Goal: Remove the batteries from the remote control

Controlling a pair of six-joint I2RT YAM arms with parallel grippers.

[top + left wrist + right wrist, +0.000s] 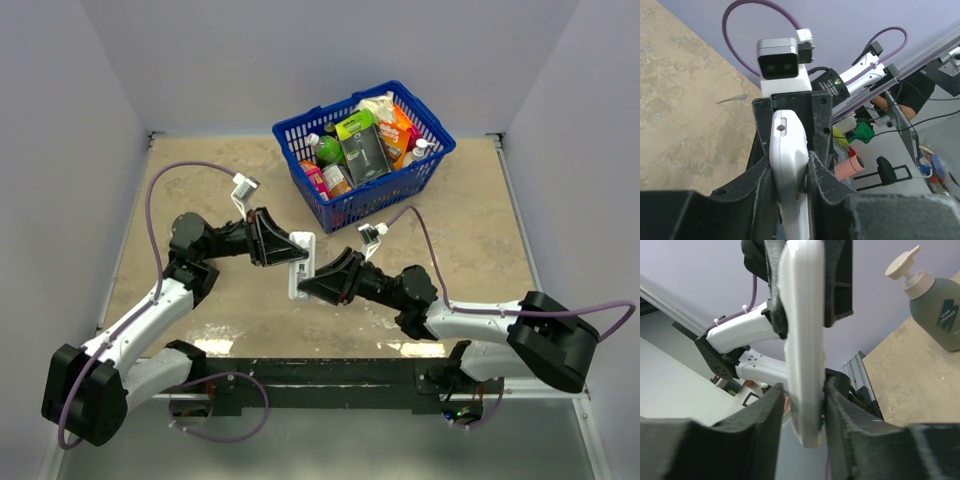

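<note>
closest to you in the overhead view is the black metal rail (pixel 320 383) that carries both arm bases at the table's near edge. from it the two white-and-black arms reach forward and inward over the mottled beige tabletop (pixel 200 300), and their tips meet near its middle.

the left gripper (pixel 290 250) comes in from the left and the right gripper (pixel 308 285) from the right. the slim white plastic remote control (pixel 302 266) is between them, one end in each, just in front of the basket.

in your left wrist view, the left gripper's black fingers (pixel 757 187) press against both sides of the remote control (pixel 789 160), so that pincer is clenched on it. the remote's far end, which has a small dark hole in it, sits in the black block of the right gripper (pixel 790 107), below the boxy white wrist camera (pixel 782 62).

in your right wrist view, the right gripper's fingers (pixel 850 420) stand open around the remote control (pixel 802 340), which you see edge-on. that pincer is opening to let it go. the left gripper (pixel 805 270) clamps its upper end.

off to the right, further back on the tabletop, a grey-green plastic bottle with a beige pump top (pixel 937 310) stands upright.

beyond the grippers, a blue plastic shopping basket (pixel 375 200) sits towards the far wall, packed with bottles and packets.
</note>
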